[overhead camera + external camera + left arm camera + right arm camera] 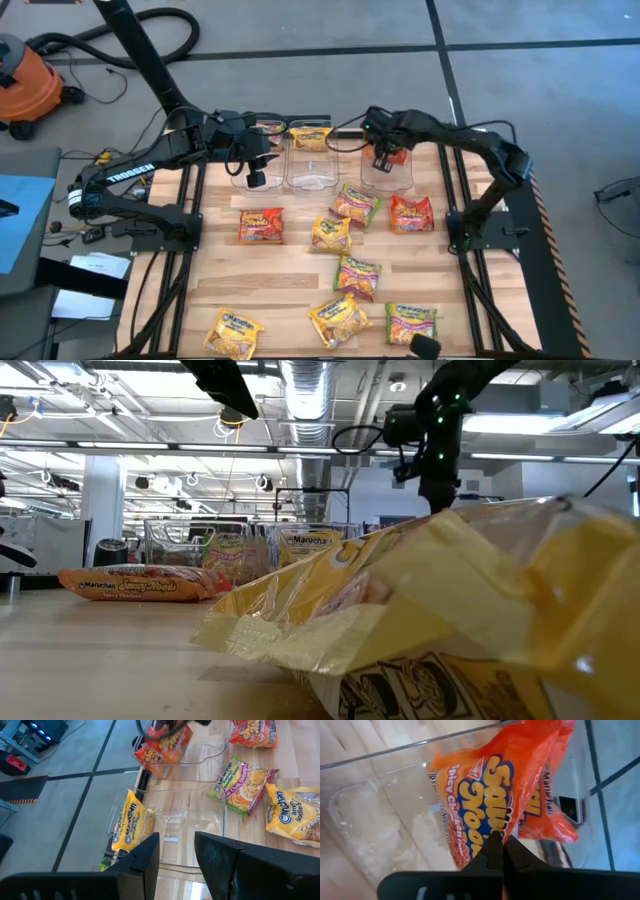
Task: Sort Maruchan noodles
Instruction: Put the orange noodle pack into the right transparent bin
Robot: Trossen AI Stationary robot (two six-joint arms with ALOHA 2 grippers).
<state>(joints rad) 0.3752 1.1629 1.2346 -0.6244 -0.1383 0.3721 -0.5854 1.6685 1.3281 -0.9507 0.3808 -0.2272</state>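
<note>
Red-orange plastic crinkles where the right tool (501, 851) has its fingers pinched fully together on the edge of a red-orange noodle packet (492, 790), holding it over the right clear bin (388, 172) at about one o'clock on the worktop (290, 275). From the wrist view a second orange packet (546, 817) sits just behind the held one, inside that bin.

At twelve o'clock the middle clear bin (311, 160) holds a yellow packet (310, 137) leaning against its far wall. The left clear bin (255, 160) stands just beside it at eleven o'clock, and the left tool (255, 177) hangs over it with its fingers parted and nothing between them.

Loose packets lie spread over the wood. Another red-orange packet (261, 225) lies at nine o'clock and one more (411, 213) at three o'clock. Green-with-pink packets lie near the centre (355, 204), below it (357, 276) and at five o'clock (411, 322). Yellow packets lie at the centre (331, 234), at six o'clock (339, 319) and at seven o'clock (233, 332).

Beyond the worktop, at ten o'clock on the floor, sits an orange shop vacuum (25, 85).
</note>
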